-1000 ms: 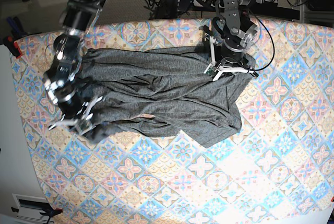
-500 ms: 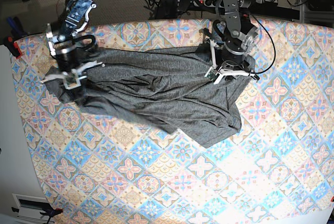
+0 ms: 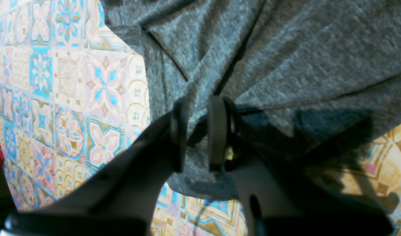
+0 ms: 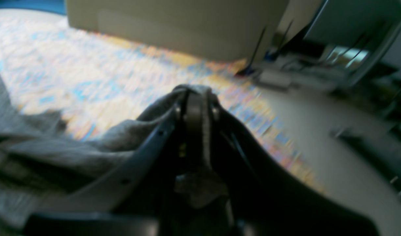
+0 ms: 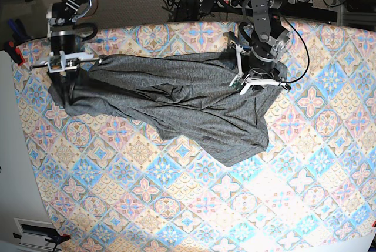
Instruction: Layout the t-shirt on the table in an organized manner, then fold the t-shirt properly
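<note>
A: Where is the shirt [image 5: 176, 102]?

B: Bunched along the counter's [image 5: 305, 181] far edge. The right fingers [image 4: 194, 108] are clamped on a fold of it; the left fingers [image 3: 195, 132] sit narrow, holding nothing.

A: How to spread it well?

B: Pull the ends apart evenly, low over the counter, until wrinkles flatten.
</note>
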You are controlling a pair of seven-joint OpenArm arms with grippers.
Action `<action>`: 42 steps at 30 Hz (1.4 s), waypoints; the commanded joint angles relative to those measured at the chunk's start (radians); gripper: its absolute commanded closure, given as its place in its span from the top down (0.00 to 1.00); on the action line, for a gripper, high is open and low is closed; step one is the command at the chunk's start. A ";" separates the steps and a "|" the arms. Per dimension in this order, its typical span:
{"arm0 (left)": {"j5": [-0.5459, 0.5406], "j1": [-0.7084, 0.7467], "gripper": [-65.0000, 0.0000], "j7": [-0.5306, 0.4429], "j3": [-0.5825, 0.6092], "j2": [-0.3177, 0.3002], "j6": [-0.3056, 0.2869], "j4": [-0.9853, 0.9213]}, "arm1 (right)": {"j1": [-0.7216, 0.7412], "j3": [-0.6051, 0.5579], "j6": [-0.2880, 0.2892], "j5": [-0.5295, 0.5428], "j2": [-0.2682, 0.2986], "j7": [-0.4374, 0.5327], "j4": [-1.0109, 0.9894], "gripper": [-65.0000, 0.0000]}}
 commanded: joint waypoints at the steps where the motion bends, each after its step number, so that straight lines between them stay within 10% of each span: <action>1: -0.007 -0.006 0.17 -0.015 0.018 0.005 0.009 0.018 | -0.007 -0.002 -0.005 0.026 0.008 0.032 0.004 0.00; 23: -0.007 -0.078 0.17 -0.008 0.062 0.005 0.009 0.013 | -0.047 0.035 -0.005 -0.119 0.008 0.236 -0.220 0.00; 31: -0.007 -0.078 0.17 -0.008 0.062 0.005 0.009 0.013 | -0.047 0.037 -0.005 -0.056 0.008 0.245 -0.126 0.49; 42: -0.007 -0.078 0.17 -0.008 0.062 0.005 0.009 -0.018 | -0.045 -0.023 -0.005 0.029 0.008 0.245 0.018 0.55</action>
